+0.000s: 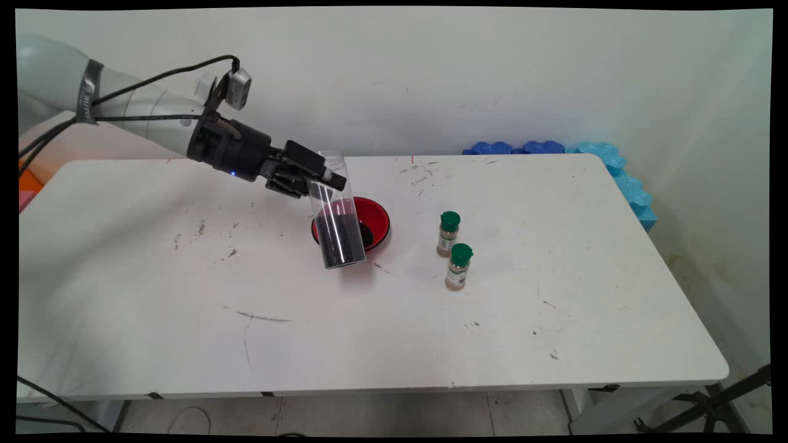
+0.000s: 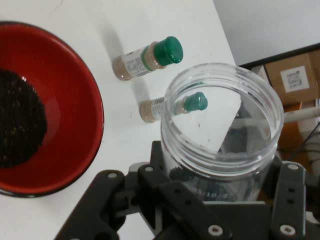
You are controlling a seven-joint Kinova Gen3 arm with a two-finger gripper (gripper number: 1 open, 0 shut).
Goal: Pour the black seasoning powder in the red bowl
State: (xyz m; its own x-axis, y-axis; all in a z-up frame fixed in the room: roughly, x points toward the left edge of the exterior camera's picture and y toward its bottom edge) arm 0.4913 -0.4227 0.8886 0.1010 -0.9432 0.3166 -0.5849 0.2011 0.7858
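Both fingers of my gripper (image 1: 313,178) clamp the clear jar (image 1: 335,212), held nearly upright above the red bowl (image 1: 375,216)

I count one clear plastic jar (image 1: 335,212), partly filled with dark grains, and it is the only jar in sight. There is one red bowl (image 1: 377,216) on the table, with one dark heap of the same grains inside it. Two small spice bottles with green caps stand on the table: one farther back (image 1: 448,233) and one nearer the front (image 1: 458,266). There is one white table (image 1: 154,295) under all of this. Against the wall behind the table I see blue foam pieces (image 1: 606,161); how many there are I cannot tell, since they run together.
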